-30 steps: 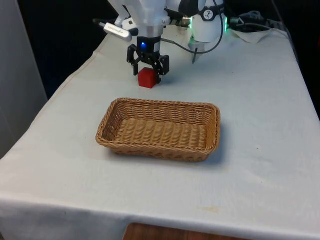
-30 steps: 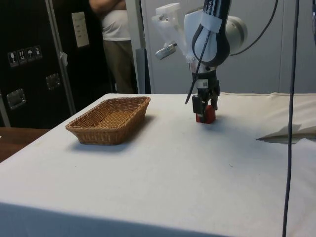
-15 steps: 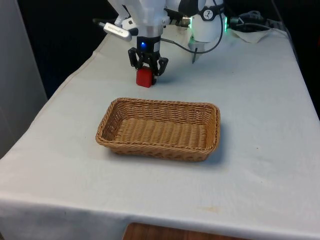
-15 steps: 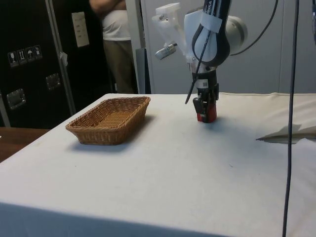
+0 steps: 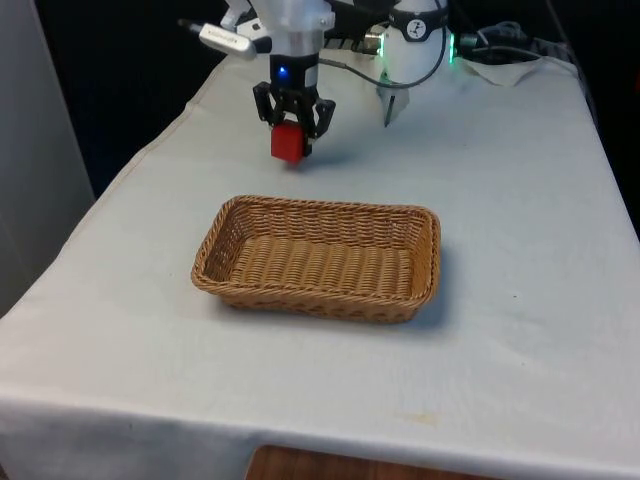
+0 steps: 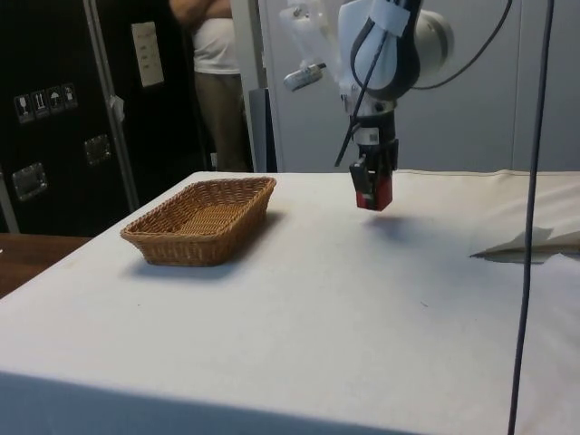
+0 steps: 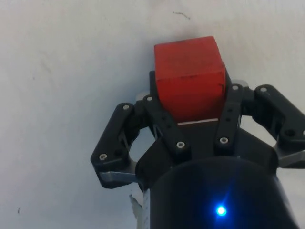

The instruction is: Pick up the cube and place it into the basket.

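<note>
With its end effector (image 5: pixel 290 125) clamped on the red cube (image 5: pixel 288 143) and clear of the bench (image 5: pixel 520 250), the arm is at the carry stage; the wicker basket (image 5: pixel 318 257) waits nearby, nothing between, while a person (image 6: pixel 210 54) stands beyond.

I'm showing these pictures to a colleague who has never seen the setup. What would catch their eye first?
Most likely the red cube, bright against the white cloth, pinched in the black gripper and lifted clear of the table in the side view. Next comes the brown wicker basket, empty, in the middle of the table on the camera's side of the cube in the front view. In the side view a person stands behind the table.
</note>
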`<state>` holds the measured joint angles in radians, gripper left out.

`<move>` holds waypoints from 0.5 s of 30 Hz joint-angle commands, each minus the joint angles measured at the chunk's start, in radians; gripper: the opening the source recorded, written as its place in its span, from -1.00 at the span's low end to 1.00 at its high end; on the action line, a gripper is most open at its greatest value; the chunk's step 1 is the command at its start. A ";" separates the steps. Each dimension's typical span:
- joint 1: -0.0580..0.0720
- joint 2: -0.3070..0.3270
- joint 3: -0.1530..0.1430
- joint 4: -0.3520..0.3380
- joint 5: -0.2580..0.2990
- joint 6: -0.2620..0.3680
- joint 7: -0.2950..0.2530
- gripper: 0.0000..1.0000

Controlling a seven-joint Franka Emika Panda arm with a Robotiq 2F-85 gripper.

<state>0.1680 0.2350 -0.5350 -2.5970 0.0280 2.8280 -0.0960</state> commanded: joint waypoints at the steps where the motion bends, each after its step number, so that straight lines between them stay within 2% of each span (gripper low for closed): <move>1: 0.010 -0.014 -0.019 0.000 -0.027 -0.016 0.012 -1.00; 6: 0.005 -0.061 -0.020 0.000 -0.041 -0.055 0.010 -1.00; 7: 0.000 -0.062 -0.011 -0.001 -0.024 -0.053 -0.001 -1.00; 8: 0.004 -0.068 -0.020 0.001 -0.042 -0.062 0.009 -1.00; 15: 0.001 -0.116 -0.023 0.005 -0.051 -0.102 0.004 -1.00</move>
<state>0.1680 0.1280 -0.5500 -2.5950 -0.0040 2.7400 -0.0980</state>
